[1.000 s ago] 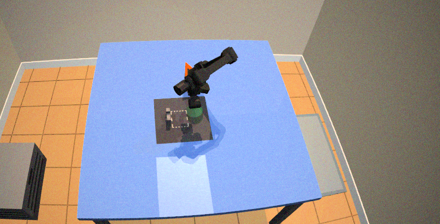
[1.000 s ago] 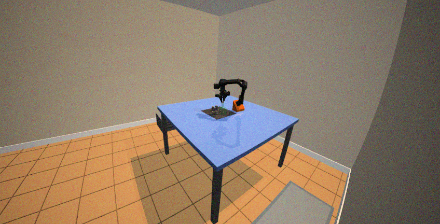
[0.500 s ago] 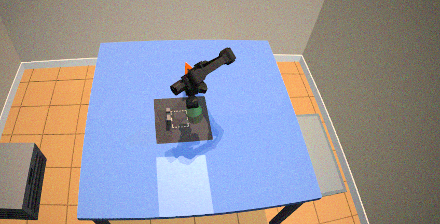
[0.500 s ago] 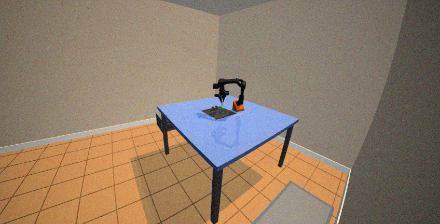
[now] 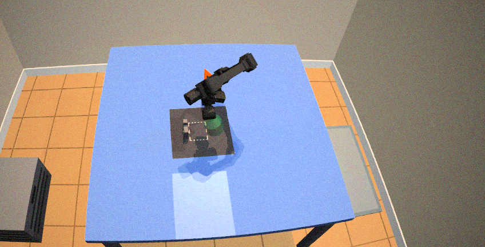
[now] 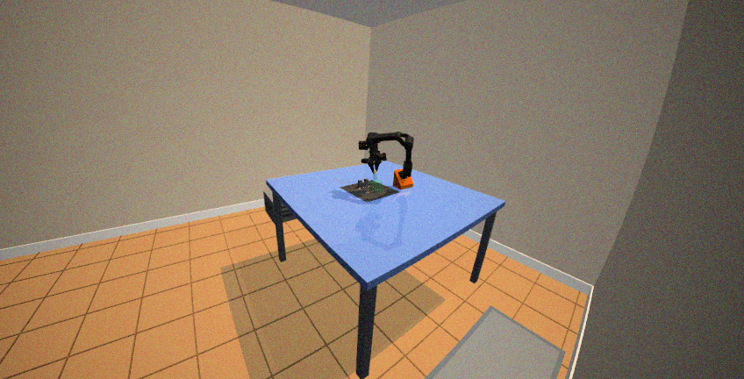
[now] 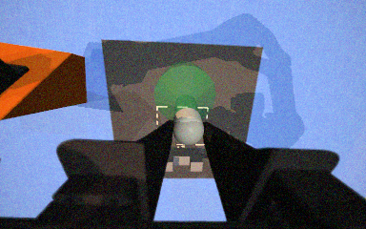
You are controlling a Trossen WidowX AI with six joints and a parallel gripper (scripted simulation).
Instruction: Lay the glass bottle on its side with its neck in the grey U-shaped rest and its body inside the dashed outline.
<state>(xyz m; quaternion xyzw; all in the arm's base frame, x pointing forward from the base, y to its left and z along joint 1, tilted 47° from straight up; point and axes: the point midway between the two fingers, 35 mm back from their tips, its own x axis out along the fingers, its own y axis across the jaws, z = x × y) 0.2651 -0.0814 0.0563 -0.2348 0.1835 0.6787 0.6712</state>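
The green glass bottle (image 5: 214, 124) (image 6: 376, 180) (image 7: 185, 85) has a round body and a pale top. My gripper (image 5: 209, 114) (image 6: 375, 168) (image 7: 188, 125) is shut on its neck from above. The bottle is near upright, neck up, with a slight lean seen in the wrist view. Whether its base touches the mat I cannot tell. The body stands beside the dashed outline (image 5: 194, 140) (image 7: 158, 107), on the side away from the grey U-shaped rest (image 5: 185, 126) (image 7: 182, 160). In the top view the gripper hides the neck.
A dark square mat (image 5: 178, 151) (image 6: 368, 198) (image 7: 137, 50) lies under the bottle, outline and rest on the blue table (image 5: 136, 176) (image 6: 365, 260). The arm's orange base (image 6: 403, 181) (image 7: 51, 88) stands beyond the mat's edge. A pale patch lies on the table in front of the mat.
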